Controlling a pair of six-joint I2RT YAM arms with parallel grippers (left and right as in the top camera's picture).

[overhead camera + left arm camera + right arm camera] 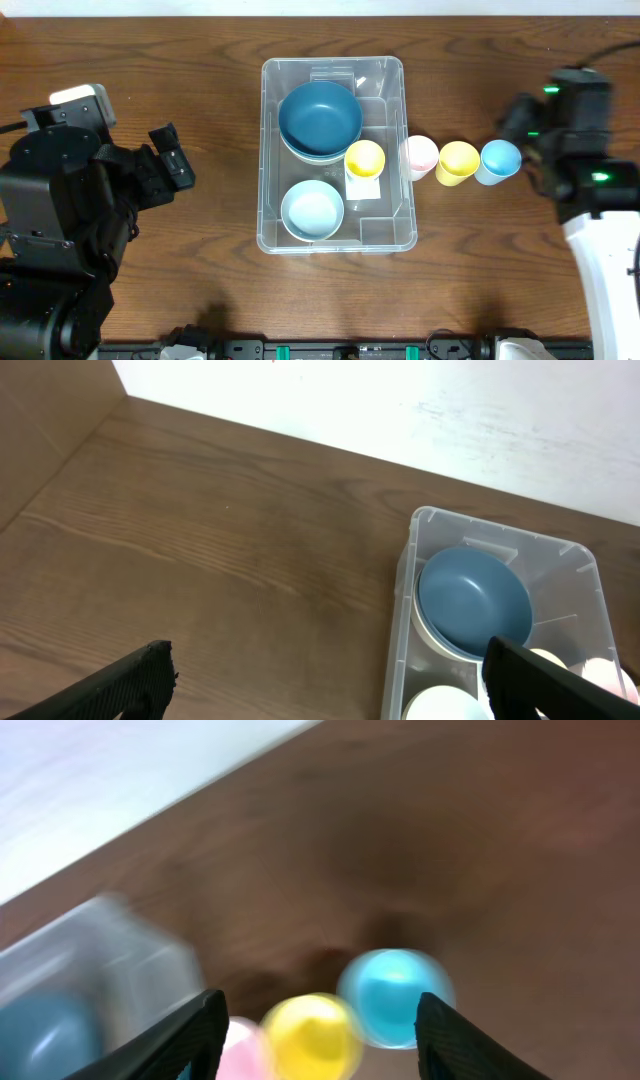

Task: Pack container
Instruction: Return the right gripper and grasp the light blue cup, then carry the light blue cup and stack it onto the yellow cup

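Note:
The clear container (pixel 270 150) sits mid-table. It holds a dark blue bowl (pixel 320 117), a light blue bowl (pixel 312 209) and a yellow cup (pixel 364 159). The container (pixel 400 620) and dark blue bowl (pixel 472 597) also show in the left wrist view. Right of the container stand a pink cup (pixel 419 154), a yellow cup (pixel 458 162) and a blue cup (pixel 499 160). My left gripper (pixel 172 160) is open and empty left of the container; its jaws (pixel 325 675) show in the left wrist view. My right gripper (pixel 318 1030) is open above the blurred yellow cup (pixel 310 1035) and blue cup (pixel 395 997).
The wooden table (pixel 200 60) reaches a white wall at the back (pixel 400 400). The right arm's body (pixel 580 130) stands just right of the blue cup. The left arm's base (pixel 50 230) fills the left side.

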